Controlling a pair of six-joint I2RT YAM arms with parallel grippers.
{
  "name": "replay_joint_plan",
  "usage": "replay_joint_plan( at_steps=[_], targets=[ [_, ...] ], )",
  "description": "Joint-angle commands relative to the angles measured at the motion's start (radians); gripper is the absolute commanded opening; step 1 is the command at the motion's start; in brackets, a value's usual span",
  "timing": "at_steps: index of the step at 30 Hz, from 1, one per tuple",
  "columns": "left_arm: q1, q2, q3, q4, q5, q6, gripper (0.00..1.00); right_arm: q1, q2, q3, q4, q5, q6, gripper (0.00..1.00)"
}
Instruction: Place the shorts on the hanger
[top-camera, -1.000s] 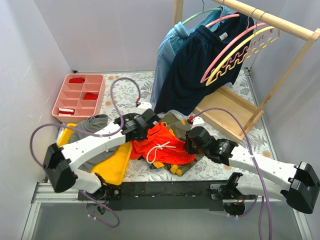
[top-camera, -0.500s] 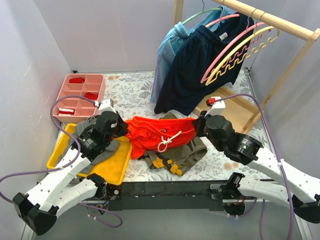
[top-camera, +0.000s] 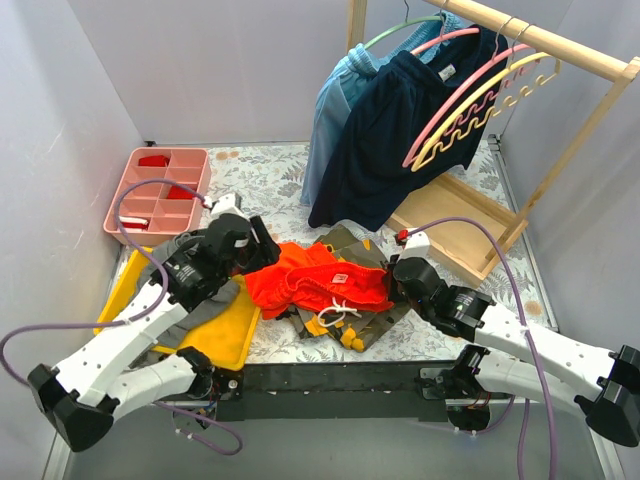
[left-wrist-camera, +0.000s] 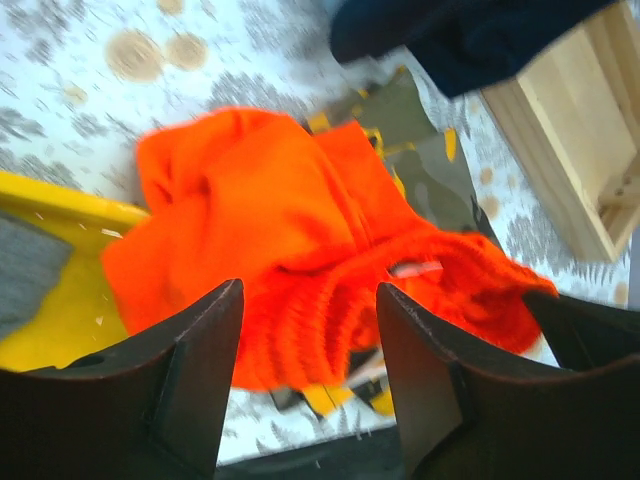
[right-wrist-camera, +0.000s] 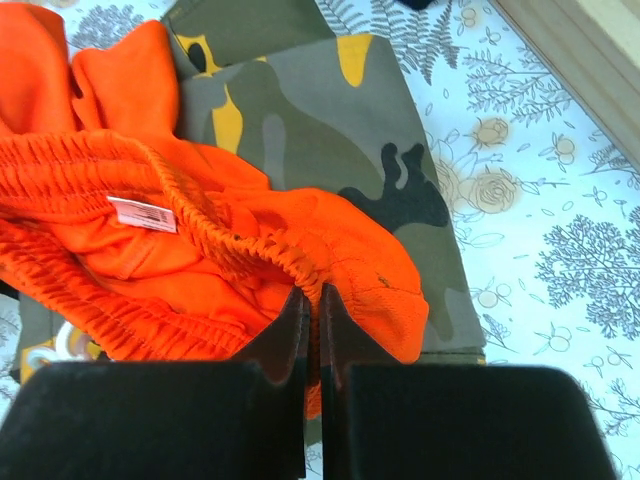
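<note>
The orange-red shorts (top-camera: 318, 283) lie crumpled mid-table on a camouflage garment (top-camera: 372, 302), white drawstring at the front. My right gripper (top-camera: 393, 282) is shut on the right end of the elastic waistband; the right wrist view shows the band pinched between the fingers, gripper (right-wrist-camera: 313, 292), shorts (right-wrist-camera: 150, 250). My left gripper (top-camera: 264, 250) hovers open at the shorts' left end. In its wrist view the gripper (left-wrist-camera: 310, 290) holds nothing, and the shorts (left-wrist-camera: 270, 220) lie blurred beyond the fingers. The empty pink hanger (top-camera: 470, 82) hangs on the wooden rack at the back right.
The rack (top-camera: 560, 45) also carries navy shorts (top-camera: 385, 130), a light blue garment (top-camera: 335, 100) and a yellow wavy hanger (top-camera: 480, 110); its wooden base (top-camera: 450, 228) sits behind the right arm. A pink compartment tray (top-camera: 155, 190) and a yellow tray (top-camera: 228, 335) with a grey garment (top-camera: 190, 262) are on the left.
The left gripper has opened and let go of the shorts' left end. The shorts, stretched between both grippers half a second ago, have slumped. The right gripper moved lower, still holding them.
</note>
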Motion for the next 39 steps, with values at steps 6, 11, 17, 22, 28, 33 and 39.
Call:
replay_joint_plan(
  at_steps=[6,11,17,22,28,33,39],
  targets=[
    [-0.348,0.185,0.125,-0.373,-0.290,-0.314,0.50,-0.002,-0.021,0.012,0.088,-0.013,0.009,0.01],
    [-0.375,0.260,0.111,-0.405,-0.357,-0.380,0.47,-0.002,-0.014,0.021,0.081,-0.018,0.005,0.01],
    [-0.375,0.266,0.107,-0.371,-0.396,-0.376,0.45,-0.002,-0.025,0.016,0.075,-0.022,0.005,0.01],
    [-0.372,0.271,0.084,-0.278,-0.333,-0.354,0.50,-0.002,-0.036,0.006,0.068,-0.022,0.006,0.01],
    [-0.313,0.222,0.032,-0.229,-0.289,-0.360,0.50,-0.002,-0.039,0.002,0.061,-0.024,0.017,0.01],
    [-0.288,0.222,-0.011,-0.217,-0.284,-0.322,0.40,-0.002,-0.039,0.004,0.062,-0.024,0.015,0.01],
    [-0.288,0.259,-0.069,-0.184,-0.243,-0.319,0.31,-0.002,-0.040,0.038,0.027,0.002,0.009,0.01]
  ],
)
